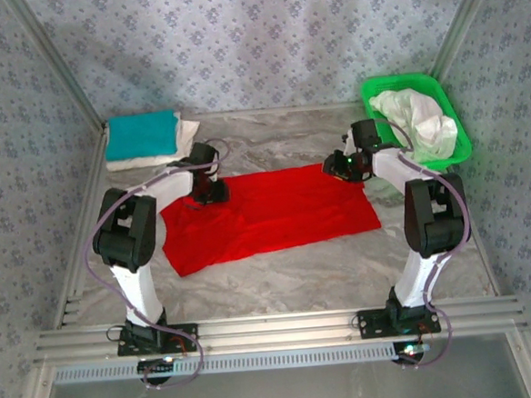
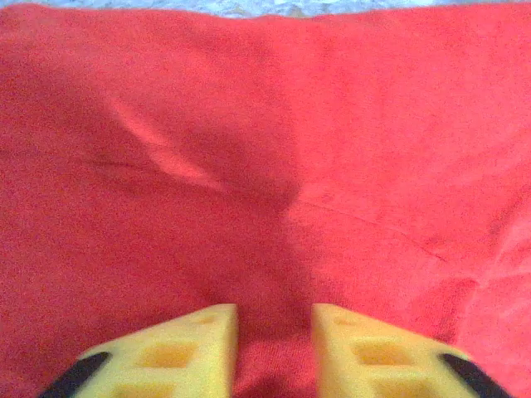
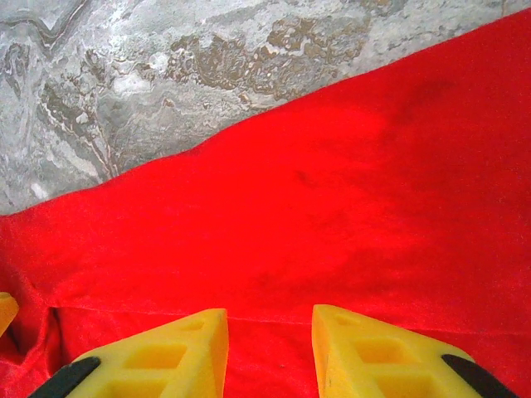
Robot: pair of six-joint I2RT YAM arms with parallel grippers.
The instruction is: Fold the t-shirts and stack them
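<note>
2 grippers sit at the far edge of the red t-shirt (image 1: 276, 212), spread flat on the table (image 1: 342, 257). Left gripper (image 2: 274, 322) and right gripper (image 3: 270, 322) both show narrow jaws with cloth between; I can't tell if either grips. If 1 catches only the top layer, my fold skews.
</note>
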